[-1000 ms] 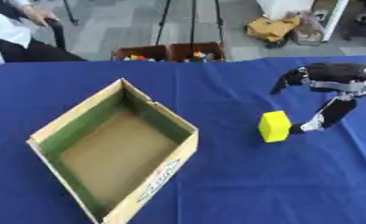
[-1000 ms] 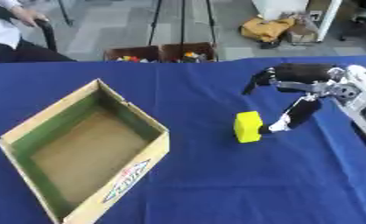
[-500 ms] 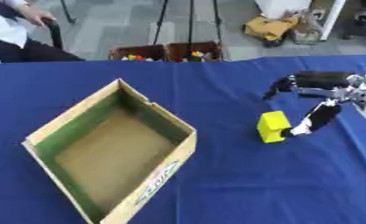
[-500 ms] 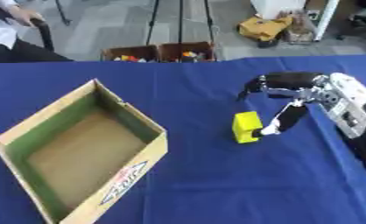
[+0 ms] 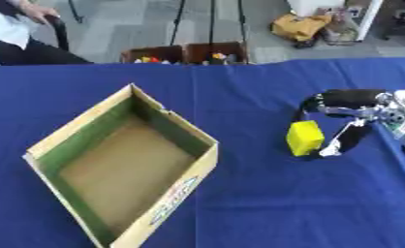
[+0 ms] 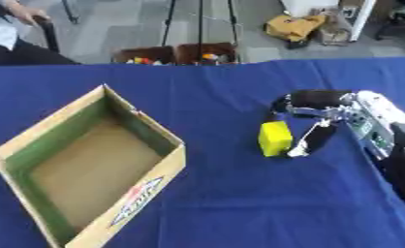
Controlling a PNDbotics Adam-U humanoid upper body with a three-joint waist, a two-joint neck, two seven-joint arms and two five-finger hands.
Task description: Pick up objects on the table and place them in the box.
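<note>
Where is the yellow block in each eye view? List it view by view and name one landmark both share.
Left eye view: the yellow block sits right of centre on the blue cloth, just left of the right hand.
Right eye view: the yellow block sits slightly nearer the picture's centre, again beside the right hand.
Shared landmark: the cardboard box lies to the block's left in both.

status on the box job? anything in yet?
Nothing done yet: the cardboard box shows only its bare floor. In hand: the right hand is at the yellow block, fingers curled around its far and right sides, block on the blue table. Left: grasp, lift, carry left, drop in.
</note>
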